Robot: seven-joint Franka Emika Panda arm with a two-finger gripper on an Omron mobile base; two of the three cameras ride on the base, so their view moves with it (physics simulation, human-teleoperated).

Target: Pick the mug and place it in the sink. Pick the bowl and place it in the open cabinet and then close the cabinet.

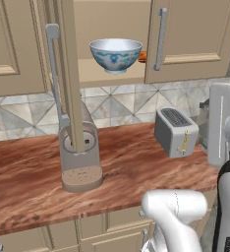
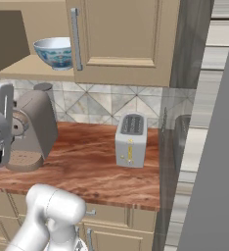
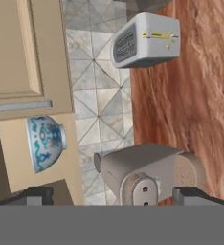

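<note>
The large round white bowl with a pale blue pattern [image 1: 115, 54] sits upright on the bottom shelf of the beige wall cabinet [image 1: 186, 34], near the shelf's front edge. In the left base view a small orange item [image 1: 142, 56] shows just behind the bowl's right side, partly hidden by the closed raised-panel door. The cabinet's other door [image 1: 68, 74] stands swung out toward the camera, edge-on, its long silver bar handle [image 1: 53, 69] running down its left side.

The robot's hand [image 3: 113, 196] is released — its two dark fingertips [image 3: 35, 195] stand wide apart at the bottom of the hand view, with nothing between them. That view is rolled, so the bowl appears on its side at the left, on the shelf under the closed door's edge.

Below the cabinet, on the reddish-brown wood-grain desk [image 1: 131, 162], a taupe pod coffee machine [image 1: 80, 157] stands under the open door, and a silver two-slot toaster [image 1: 176, 132] sits well to its right, against the patterned grey tile backsplash [image 1: 122, 106]. Beige drawer fronts [image 2: 111, 215] run beneath the desk's edge.
</note>
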